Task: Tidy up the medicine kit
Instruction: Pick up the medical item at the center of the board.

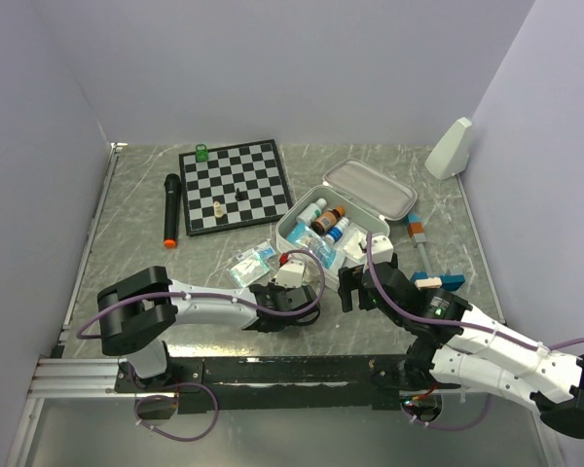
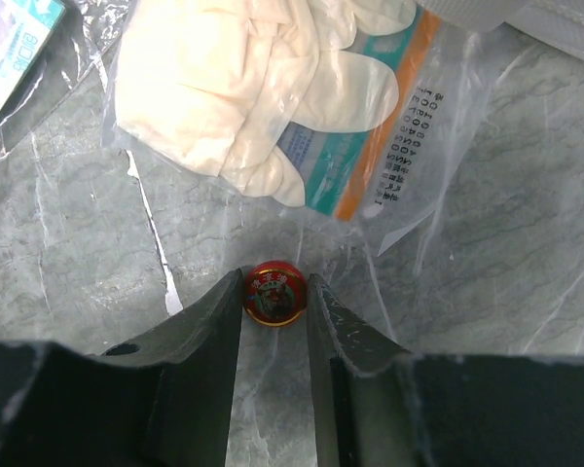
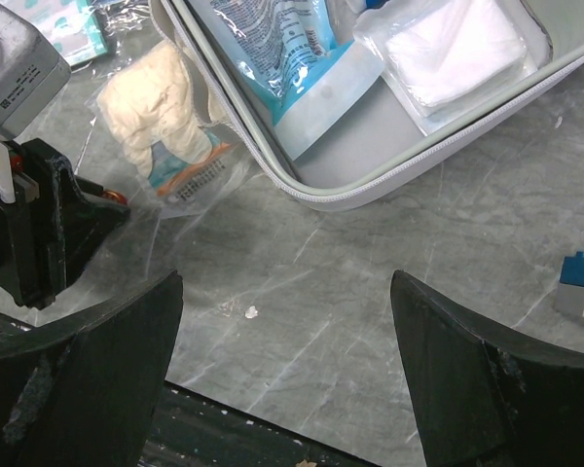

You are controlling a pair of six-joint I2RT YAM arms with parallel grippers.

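Observation:
The medicine kit (image 1: 288,230) lies open at the table's middle, its white lid (image 1: 370,189) folded back; bottles and packets are inside. Its near wall shows in the right wrist view (image 3: 316,192). My left gripper (image 2: 274,288) is shut on a small round red tin (image 2: 274,294) resting on the table, just in front of a clear bag of white gloves (image 2: 273,97). In the top view the left gripper (image 1: 294,292) is near the kit's front left corner. My right gripper (image 3: 287,292) is open and empty over bare table, just in front of the kit (image 1: 355,282).
A chessboard (image 1: 236,185) with a few pieces lies at the back left, with a black microphone (image 1: 170,208) beside it. Sealed packets (image 1: 253,263) lie left of the kit. Blue blocks (image 1: 446,280) and a grey stick (image 1: 416,230) lie to the right. A white object (image 1: 450,148) stands at the back right.

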